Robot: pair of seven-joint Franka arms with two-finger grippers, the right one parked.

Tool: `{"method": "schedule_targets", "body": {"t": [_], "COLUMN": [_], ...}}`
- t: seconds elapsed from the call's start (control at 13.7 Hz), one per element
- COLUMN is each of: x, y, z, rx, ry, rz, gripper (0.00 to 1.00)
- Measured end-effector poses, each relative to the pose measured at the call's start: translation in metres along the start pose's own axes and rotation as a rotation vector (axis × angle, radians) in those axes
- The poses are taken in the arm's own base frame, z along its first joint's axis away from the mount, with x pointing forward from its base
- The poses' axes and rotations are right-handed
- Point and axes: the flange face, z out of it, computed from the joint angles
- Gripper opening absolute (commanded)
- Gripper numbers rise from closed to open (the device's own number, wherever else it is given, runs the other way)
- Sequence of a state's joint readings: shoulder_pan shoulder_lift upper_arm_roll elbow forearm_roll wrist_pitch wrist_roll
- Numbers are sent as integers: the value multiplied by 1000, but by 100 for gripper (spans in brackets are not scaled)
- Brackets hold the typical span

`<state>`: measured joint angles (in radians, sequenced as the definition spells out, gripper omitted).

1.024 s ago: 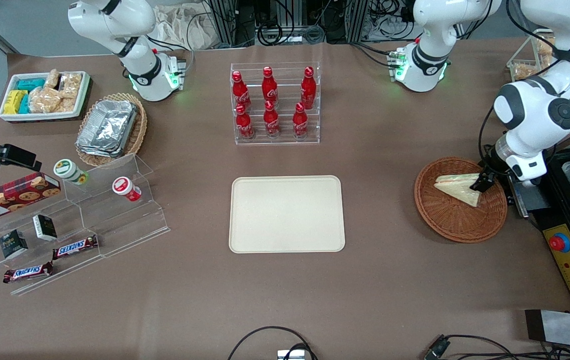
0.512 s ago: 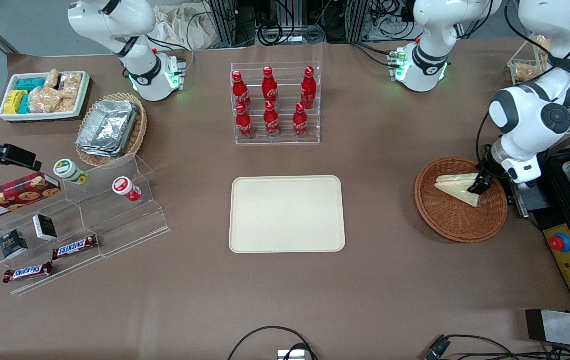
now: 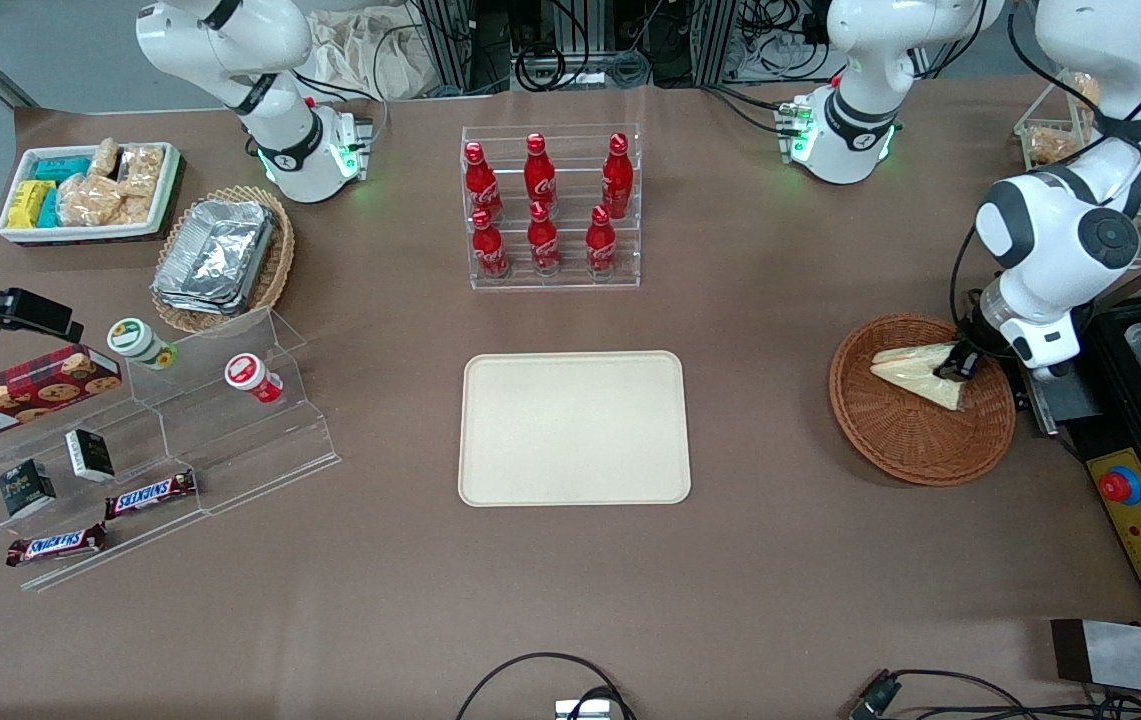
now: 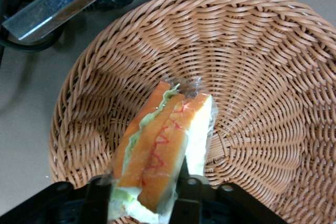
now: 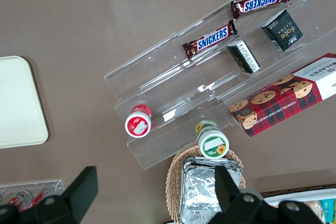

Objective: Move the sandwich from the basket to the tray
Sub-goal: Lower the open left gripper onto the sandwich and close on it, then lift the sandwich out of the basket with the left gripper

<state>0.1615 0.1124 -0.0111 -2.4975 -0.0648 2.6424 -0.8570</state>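
Note:
The sandwich [image 3: 908, 373], a wrapped white-bread wedge with orange and green filling, lies in the reddish-brown round basket [image 3: 915, 445] toward the working arm's end of the table. My left gripper [image 3: 953, 364] is down in the basket, shut on the sandwich's wide end. In the left wrist view the sandwich [image 4: 163, 135] sits squeezed between the two black fingers [image 4: 184, 179] of the gripper [image 4: 142, 184], just over the basket's weave [image 4: 262, 61]. The cream-beige tray [image 3: 575, 428] lies bare at the table's middle, apart from the basket.
An acrylic rack of red cola bottles [image 3: 550, 210] stands farther from the camera than the tray. A black unit with a red button [image 3: 1120, 487] is beside the basket. A stepped acrylic snack stand [image 3: 160, 440], foil-container basket [image 3: 225, 260] and white bin [image 3: 90, 190] lie toward the parked arm's end.
My left wrist has moved slightly down, and the fingers have closed on the sandwich's wide end, which has tipped up a little.

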Motion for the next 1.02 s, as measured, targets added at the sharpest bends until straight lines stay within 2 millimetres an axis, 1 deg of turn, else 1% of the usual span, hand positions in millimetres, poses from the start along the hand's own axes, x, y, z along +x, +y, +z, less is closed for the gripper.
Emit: {"method": "schedule_targets", "body": {"t": [0.15,0.29,0.44,0.59,0.73,1.02], "x": [-1,-4,-6,-10,-24,-64], "y": [2,4,5,9,19,48], "z": [-3,-9,-25,-45,-63,-87], "rx": [-3,2,7,6,1,9], "ry": [2,-3,-10,-12,-8,4], "rz": [5,31,93,154,221,371], "gripper": [21,21,21,21,20,19]}}
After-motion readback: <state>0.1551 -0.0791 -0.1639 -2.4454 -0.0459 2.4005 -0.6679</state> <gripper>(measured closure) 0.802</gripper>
